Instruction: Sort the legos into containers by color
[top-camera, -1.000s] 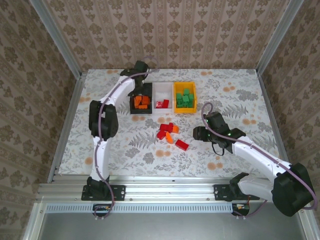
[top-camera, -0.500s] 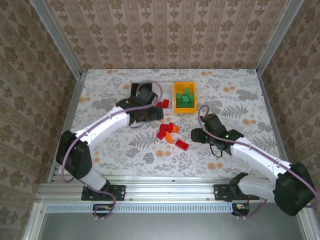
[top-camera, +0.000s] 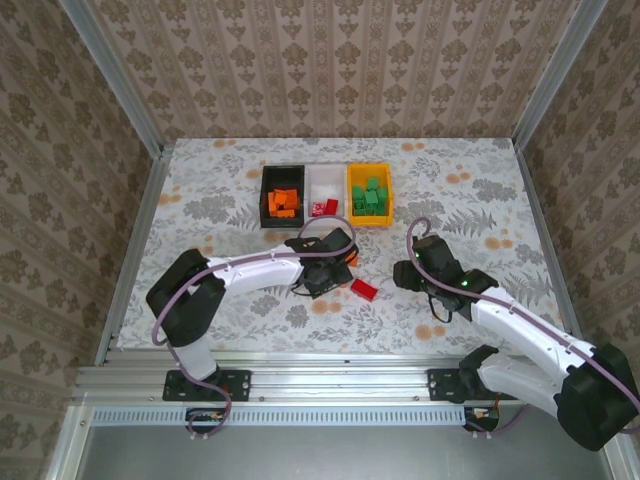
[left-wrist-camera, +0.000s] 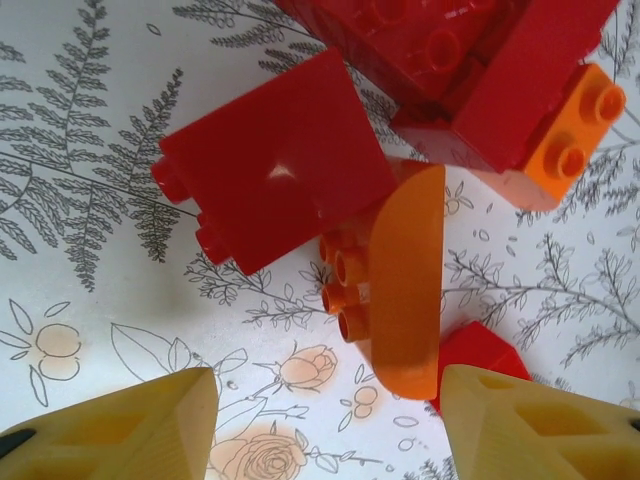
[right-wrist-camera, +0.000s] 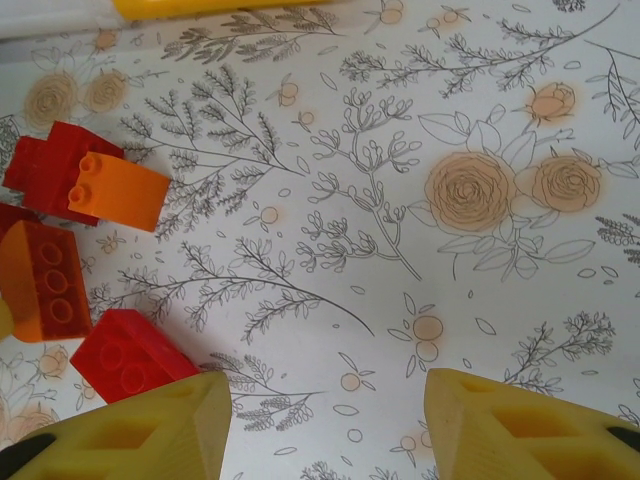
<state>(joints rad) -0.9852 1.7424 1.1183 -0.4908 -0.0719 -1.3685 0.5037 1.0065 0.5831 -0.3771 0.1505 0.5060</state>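
Note:
Three bins stand in a row at the back: the black bin (top-camera: 267, 190) holds orange legos, the white bin (top-camera: 324, 180) a few red ones, the yellow bin (top-camera: 386, 196) green ones. A loose pile of red and orange legos lies mid-table under my left gripper (top-camera: 325, 268). In the left wrist view that gripper (left-wrist-camera: 325, 425) is open just above the table, with a curved orange lego (left-wrist-camera: 405, 285) lying ahead of its fingers beside a red lego (left-wrist-camera: 275, 175). A lone red lego (top-camera: 364, 290) lies to the right of the pile. My right gripper (top-camera: 405, 272) (right-wrist-camera: 325, 420) is open over bare table, with that red lego (right-wrist-camera: 125, 355) by its left finger.
More red legos (left-wrist-camera: 470, 60) and a small orange one (left-wrist-camera: 570, 140) lie stacked behind the curved lego. In the right wrist view an orange lego (right-wrist-camera: 120, 190) rests against a red one (right-wrist-camera: 45, 165), and the yellow bin's edge (right-wrist-camera: 200, 8) runs along the top.
My left arm has swung from the black bin down to the loose pile and now hovers low over it. My right gripper has shifted slightly to the right.

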